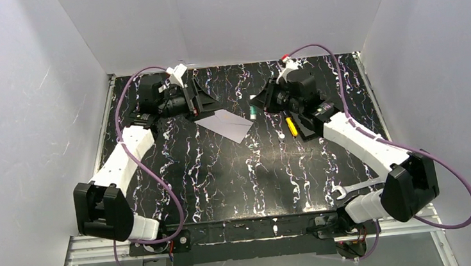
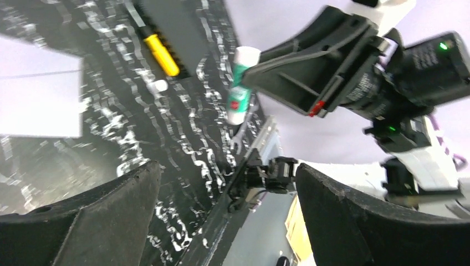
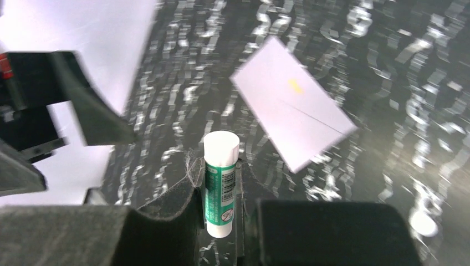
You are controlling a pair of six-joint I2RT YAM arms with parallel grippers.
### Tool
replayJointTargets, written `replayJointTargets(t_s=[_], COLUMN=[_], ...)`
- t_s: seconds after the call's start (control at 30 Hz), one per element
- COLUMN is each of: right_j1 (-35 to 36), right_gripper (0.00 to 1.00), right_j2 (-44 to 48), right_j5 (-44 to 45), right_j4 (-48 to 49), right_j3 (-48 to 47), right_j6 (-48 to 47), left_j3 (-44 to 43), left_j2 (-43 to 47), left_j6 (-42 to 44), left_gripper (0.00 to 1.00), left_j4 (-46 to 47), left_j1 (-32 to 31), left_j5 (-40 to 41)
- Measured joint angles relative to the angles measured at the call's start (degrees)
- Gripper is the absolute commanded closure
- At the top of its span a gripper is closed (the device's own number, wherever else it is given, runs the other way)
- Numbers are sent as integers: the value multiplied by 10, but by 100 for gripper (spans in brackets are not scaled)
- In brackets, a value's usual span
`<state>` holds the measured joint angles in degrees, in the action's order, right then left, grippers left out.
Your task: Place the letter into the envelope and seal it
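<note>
The pale lavender-white envelope (image 1: 226, 125) lies flat on the black marbled table between my two grippers. It also shows in the right wrist view (image 3: 291, 111), with a small yellow mark on it, and in the left wrist view (image 2: 39, 94). The cream-tan letter is not in view. My left gripper (image 1: 206, 100) is wide open and empty just left of the envelope; its jaws face my right gripper. My right gripper (image 1: 258, 102) is shut on a green-and-white glue stick (image 3: 221, 185), just right of the envelope (image 1: 252, 111).
A yellow pen-like tool (image 1: 291, 126) lies beside a small black box (image 1: 310, 128) under the right arm. A small white cap (image 3: 424, 223) lies on the table. A wrench (image 1: 353, 189) lies near the front right edge. White walls enclose the table.
</note>
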<state>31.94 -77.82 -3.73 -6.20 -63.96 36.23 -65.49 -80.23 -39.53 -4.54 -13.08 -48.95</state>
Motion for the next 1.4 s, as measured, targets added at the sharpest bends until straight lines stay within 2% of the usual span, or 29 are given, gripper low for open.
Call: replayJointTargets(t_s=[0.17, 0.3, 0.47, 0.6, 0.77, 0.87, 0.9, 0.97, 1.0, 1.03, 1.1, 1.17, 1.23, 1.4], right_j1=[19, 23, 23, 23, 22, 22, 22, 21, 20, 18, 17, 18, 19, 19], right_gripper=[89, 89, 89, 89, 89, 89, 89, 88, 84, 74, 48, 35, 33, 49], right_j2=[-21, -23, -24, -25, -31, -37, -38, -41, -42, -44, -45, -45, -44, -43], right_j5=[-99, -144, -170, -179, -186, -189, -189, -189, -189, -188, -189, -191, -191, -203], right_j4=[95, 165, 224, 262, 295, 306, 307, 308, 307, 306, 303, 301, 293, 247], right_j3=[-27, -31, -31, -31, -31, -30, -30, -29, -28, -28, -28, -28, -28, -44], right_j6=[3, 29, 71, 102, 132, 144, 146, 147, 148, 151, 154, 145, 132, 92], left_j3=[-18, -51, -54, -57, -57, -57, -57, -57, -57, -57, -57, -56, -53, -47], left_j2=[-6, -19, -23, -33, -40, -45, -48, -55, -57, -59, -63, -64, -65, -64], left_j6=[-29, -31, -34, -45, -73, -97, -103, -113, -117, -118, -113, -109, -96, -53], left_gripper=[12, 22, 43, 47, 60, 64, 70, 87, 96, 100, 100, 100, 100, 100], left_j4=[78, 115, 128, 138, 170, 200, 209, 222, 228, 233, 243, 243, 243, 243], left_j1=[-32, -53, -56, -59, -64, -66, -66, -67, -68, -68, -69, -69, -69, -69], left_j5=[-59, -85, -86, -81, -77, -77, -79, -82, -86, -88, -93, -96, -105, -141])
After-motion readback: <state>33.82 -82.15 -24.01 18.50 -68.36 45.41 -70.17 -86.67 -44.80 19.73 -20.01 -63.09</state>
